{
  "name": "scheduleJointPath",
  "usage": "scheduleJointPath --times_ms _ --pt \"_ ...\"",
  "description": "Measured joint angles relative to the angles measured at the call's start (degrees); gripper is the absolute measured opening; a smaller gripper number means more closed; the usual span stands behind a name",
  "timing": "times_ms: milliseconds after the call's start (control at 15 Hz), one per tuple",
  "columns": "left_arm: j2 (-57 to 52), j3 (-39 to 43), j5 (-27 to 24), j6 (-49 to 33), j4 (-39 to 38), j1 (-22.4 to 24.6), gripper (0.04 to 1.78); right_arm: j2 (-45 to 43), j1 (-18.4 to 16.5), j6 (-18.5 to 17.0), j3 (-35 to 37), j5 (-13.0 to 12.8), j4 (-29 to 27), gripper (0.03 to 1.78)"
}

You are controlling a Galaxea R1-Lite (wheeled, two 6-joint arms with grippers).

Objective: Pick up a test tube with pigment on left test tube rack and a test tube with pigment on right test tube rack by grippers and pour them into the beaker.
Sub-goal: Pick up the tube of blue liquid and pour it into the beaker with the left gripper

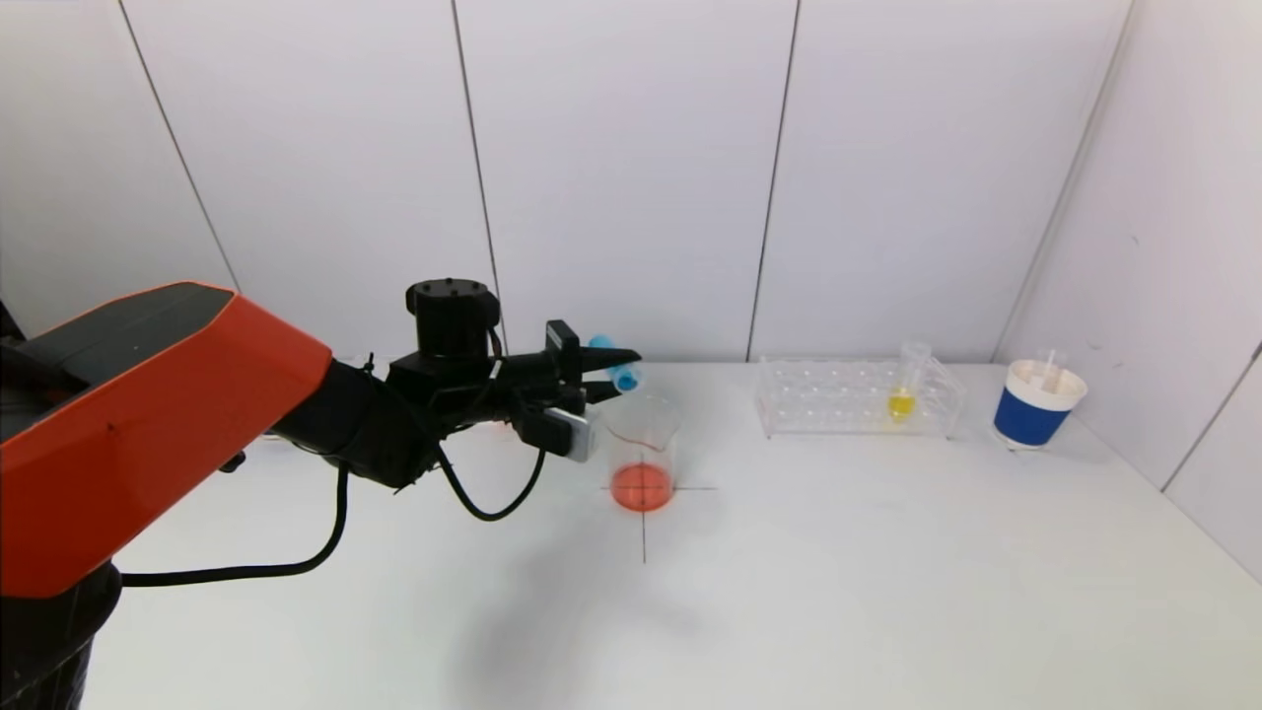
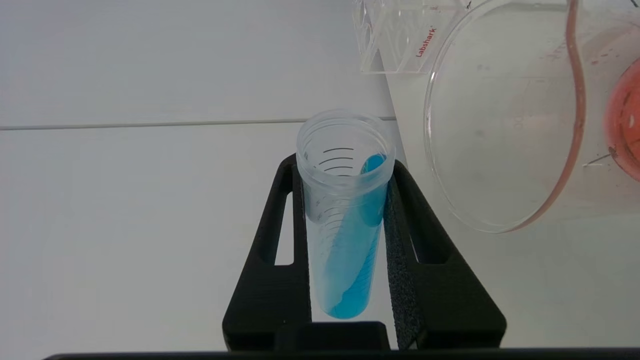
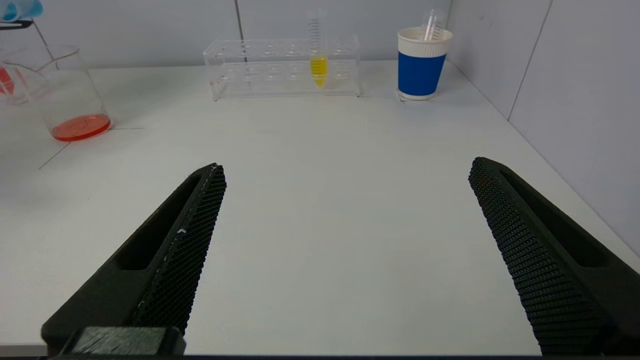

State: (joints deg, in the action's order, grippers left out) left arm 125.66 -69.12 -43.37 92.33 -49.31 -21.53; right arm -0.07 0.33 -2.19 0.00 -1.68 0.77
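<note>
The left hand point(image 1: 601, 380) clenches the blue test tube point(image 1: 616, 363) nearly level, its mouth just short of the beaker point(image 1: 643, 452) rim, which sits below and beyond the fingertips.

The beaker point(image 1: 643, 449) is seen to be of clear, glossy glass. The blue-filled test tube point(image 2: 345, 220) is made of cloudy, smooth plastic. The right rack point(image 1: 856, 396) is formed of transparent, shiny plastic. The left gripper point(image 2: 345, 200) is built of matt black plastic, one jaw lined with rough foam. The right gripper point(image 3: 345, 200) shows jaws faced with a fine mesh texture. The table point(image 1: 838, 592) is finished smooth, matt white. The cup point(image 1: 1037, 404) looks like paper.
</note>
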Motion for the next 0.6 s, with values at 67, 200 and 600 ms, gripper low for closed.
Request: scheduleJointPath --times_ms 67,200,600 --pt "0.0 -0.1 0.5 0.7 0.0 0.0 0.45 0.0 0.0 0.0 0.0 0.0 0.0 1.77" --pt "0.0 -0.1 1.2 1.9 0.1 -0.1 0.45 0.0 0.0 0.0 0.0 0.0 0.0 1.77" --pt "0.0 -0.5 3.1 3.9 0.1 -0.4 0.45 0.0 0.0 0.0 0.0 0.0 0.0 1.77"
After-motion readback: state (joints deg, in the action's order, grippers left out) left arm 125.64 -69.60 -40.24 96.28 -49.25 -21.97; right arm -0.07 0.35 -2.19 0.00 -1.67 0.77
